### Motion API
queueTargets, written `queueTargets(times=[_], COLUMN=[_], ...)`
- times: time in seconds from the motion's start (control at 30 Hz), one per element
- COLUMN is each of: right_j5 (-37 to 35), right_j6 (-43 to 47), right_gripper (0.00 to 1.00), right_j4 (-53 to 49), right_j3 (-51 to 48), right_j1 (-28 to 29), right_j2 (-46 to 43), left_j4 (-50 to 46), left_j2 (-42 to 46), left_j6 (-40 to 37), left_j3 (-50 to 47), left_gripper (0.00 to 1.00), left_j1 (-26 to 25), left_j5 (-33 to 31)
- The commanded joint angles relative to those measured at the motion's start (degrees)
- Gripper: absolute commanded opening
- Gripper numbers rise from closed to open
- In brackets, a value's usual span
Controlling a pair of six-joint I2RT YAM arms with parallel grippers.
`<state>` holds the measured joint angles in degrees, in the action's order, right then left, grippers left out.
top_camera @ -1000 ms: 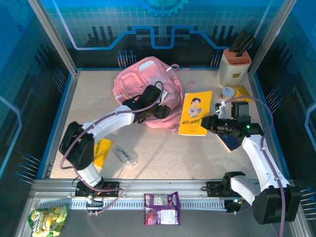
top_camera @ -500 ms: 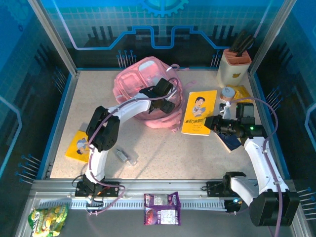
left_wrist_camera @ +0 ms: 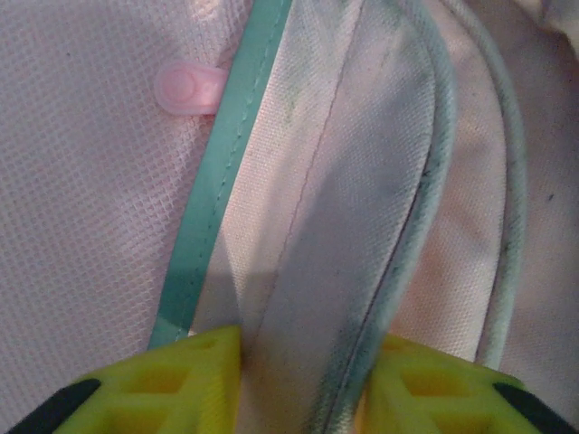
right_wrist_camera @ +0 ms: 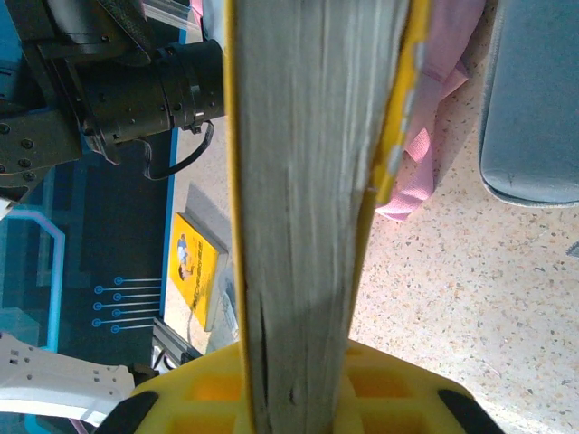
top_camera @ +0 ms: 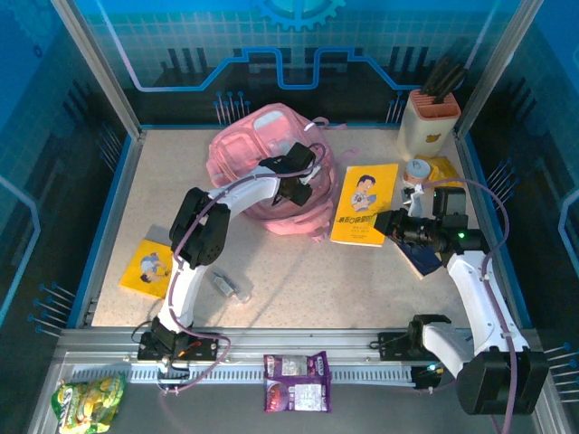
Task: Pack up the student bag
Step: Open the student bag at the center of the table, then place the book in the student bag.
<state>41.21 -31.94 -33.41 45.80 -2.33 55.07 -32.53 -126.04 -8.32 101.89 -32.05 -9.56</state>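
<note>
Clamping the right gripper [top_camera: 391, 226] jaws on the page edge of the yellow book [top_camera: 362, 203], just beside the student bag [top_camera: 249, 154] lying at the far middle of the tabletop [top_camera: 298, 271]. Pinching a seamed band of the bag's fabric in the left gripper [top_camera: 291, 188] jaws. Risking a slip from so narrow an edge grip, or a jam against sagging fabric with the mouth not pulled wide. Having open tabletop in front to swing through; crowding toward the cream holder [top_camera: 430, 122] and the right wall.
</note>
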Motion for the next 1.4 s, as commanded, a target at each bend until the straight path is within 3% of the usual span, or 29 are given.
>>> queueTargets(times=[0.0,0.17,0.43,0.63,0.93,1.23,1.37], right_j5=[3.1,2.0,3.8,6.7,4.7,-2.3,-0.7], right_j6=[0.2,1.0,1.1,-3.5,-9.9,-17.6,-17.8], right_gripper=[0.0,0.0,0.0,0.0,0.0,0.0,0.0], right_j4=[2.2,-0.2,-5.1,-1.2,9.6,29.3,37.3], right_j3=[0.3,1.0,0.7,-4.5,-6.8,-11.5,-9.8], right_j1=[-1.0,-1.0,-1.0,0.9,12.4,26.7,27.6], right_j2=[-1.4,-1.4,-2.4,-3.6,0.5,13.9,19.0], left_j4=[-2.0,-1.9,-4.1,-5.6,-5.5,-2.2,0.8], left_j2=[1.6,7.5,17.8,22.1,26.5,30.4,32.9], left_j6=[-1.1,-0.9,-2.8,-7.3,-9.9,-11.3,-12.7], left_j3=[-0.3,-3.1,-6.7,-5.2,-3.6,-2.3,-4.8], left_gripper=[0.23,0.0,0.0,0.0,0.0,0.0,0.0], left_j1=[0.9,0.8,0.8,0.9,0.9,0.9,0.9], left_j5=[-0.9,-0.1,0.8,-0.2,3.8,8.4,10.7])
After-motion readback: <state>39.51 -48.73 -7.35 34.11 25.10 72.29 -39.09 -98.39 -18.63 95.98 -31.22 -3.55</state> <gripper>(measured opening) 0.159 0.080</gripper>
